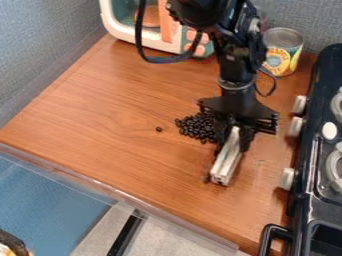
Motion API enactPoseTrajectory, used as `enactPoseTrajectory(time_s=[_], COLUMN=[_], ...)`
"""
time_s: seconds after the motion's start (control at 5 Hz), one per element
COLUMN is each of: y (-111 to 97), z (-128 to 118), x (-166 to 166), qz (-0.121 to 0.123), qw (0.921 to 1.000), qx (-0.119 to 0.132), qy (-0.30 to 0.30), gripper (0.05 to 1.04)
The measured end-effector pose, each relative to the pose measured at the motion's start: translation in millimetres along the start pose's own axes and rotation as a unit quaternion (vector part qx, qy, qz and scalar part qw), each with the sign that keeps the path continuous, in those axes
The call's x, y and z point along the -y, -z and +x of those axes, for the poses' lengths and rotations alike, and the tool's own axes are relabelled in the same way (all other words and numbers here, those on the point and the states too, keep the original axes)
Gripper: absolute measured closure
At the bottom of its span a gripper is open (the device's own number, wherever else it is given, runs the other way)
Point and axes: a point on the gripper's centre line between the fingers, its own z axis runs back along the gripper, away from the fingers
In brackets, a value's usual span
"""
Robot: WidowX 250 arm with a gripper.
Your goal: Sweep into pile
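Observation:
My gripper (234, 140) hangs down over the right part of the wooden table, shut on a pale, metallic-looking bar (227, 159). The bar slants toward the front, its lower end near the table surface. Just left of the gripper lies a cluster of small black beans (195, 127), partly hidden behind the gripper. One loose bean (159, 129) sits apart to the left of the cluster. A few dark specks show beside the bar's lower end.
A toy microwave (120, 22) stands at the back left, and a yellow-labelled can (282, 51) at the back right. The black toy stove (308, 165) with knobs borders the right side. The table's front edge (127, 196) runs diagonally below.

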Motion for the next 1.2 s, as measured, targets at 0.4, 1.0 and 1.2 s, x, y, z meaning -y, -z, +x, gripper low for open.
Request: enactPoseTrajectory(time_s=[0.4, 1.0, 1.2], y=[-3.2, -10.7, -62.4], z=[-0.4, -6.1, -5.1], x=[-26.4, -25.0, -2.7], qz=[0.032, 0.001, -0.089], qw=[0.9989, 0.9990, 0.9958], qx=[-0.017, -0.044, -0.021], qy=[0.029, 0.010, -0.001], gripper=[0.716, 0.716, 0.716])
